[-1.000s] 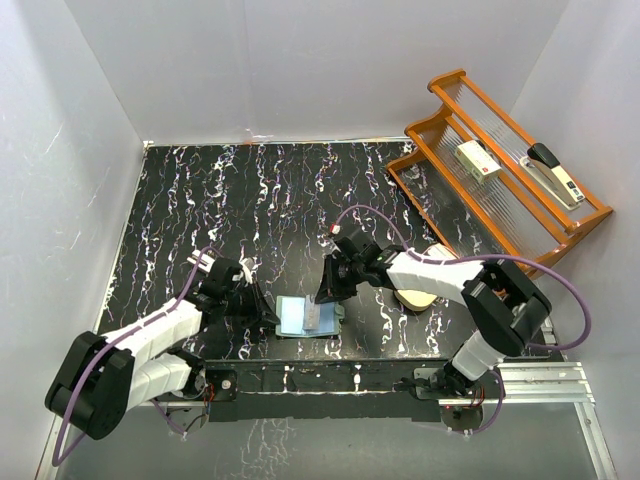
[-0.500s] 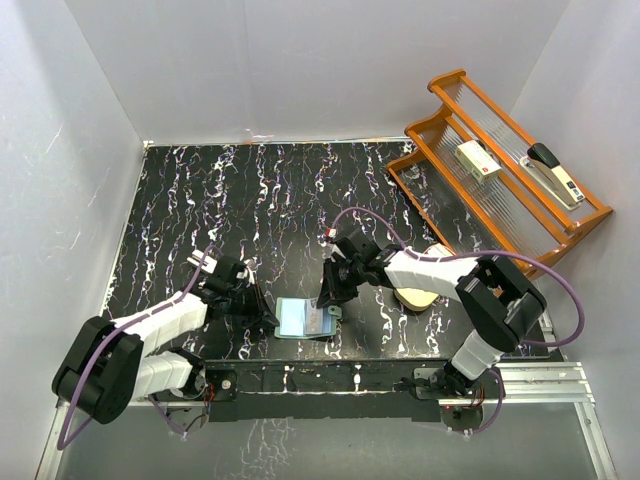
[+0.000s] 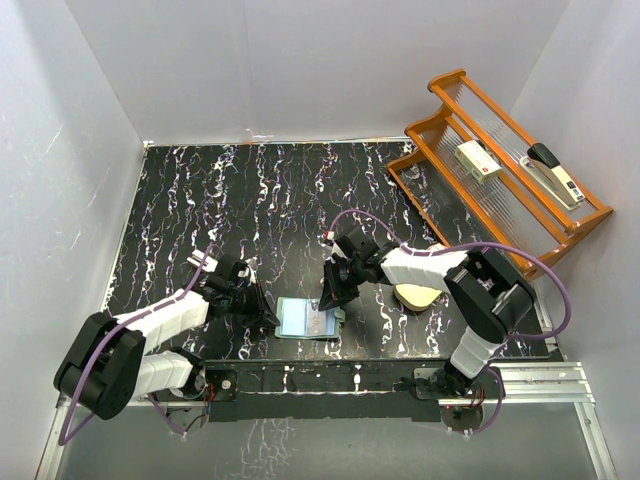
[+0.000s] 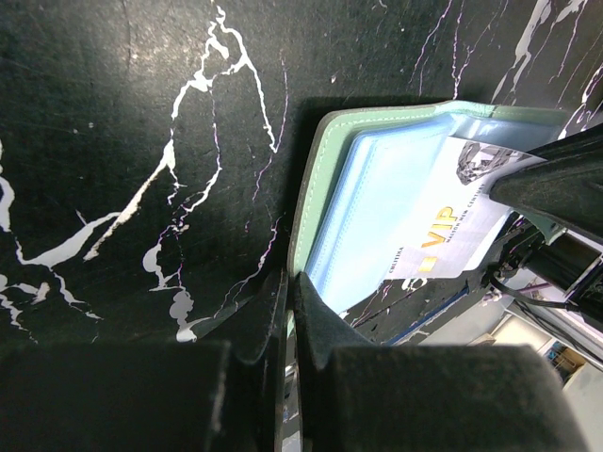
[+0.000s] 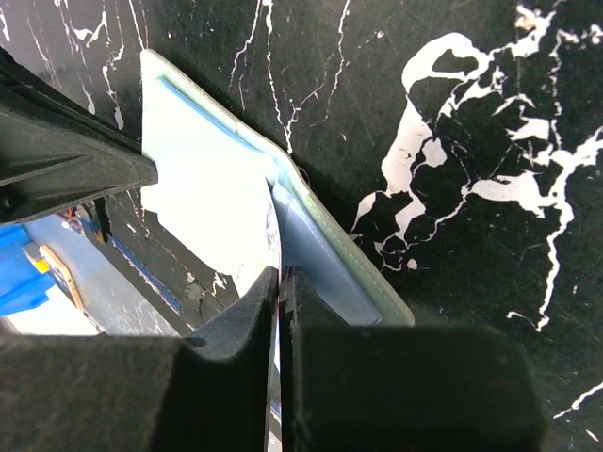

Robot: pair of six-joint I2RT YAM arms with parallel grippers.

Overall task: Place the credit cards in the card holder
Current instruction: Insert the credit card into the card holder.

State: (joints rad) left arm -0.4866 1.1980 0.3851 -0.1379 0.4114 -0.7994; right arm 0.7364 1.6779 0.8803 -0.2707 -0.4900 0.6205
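Left pincer (image 4: 288,282) has slid in and now pinches the holder (image 4: 316,188) at its left rim, midway along the table's (image 3: 200,200) near edge. Right pincer (image 5: 280,273) pinches a card (image 4: 443,226), tilted over the open holder's inside.

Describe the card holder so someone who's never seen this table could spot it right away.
On the black marbled table, look near the middle of the near edge. The card holder lies open there: small, flat, sage-green rimmed with a pale blue inside, unlike the rounded tan object to its right.
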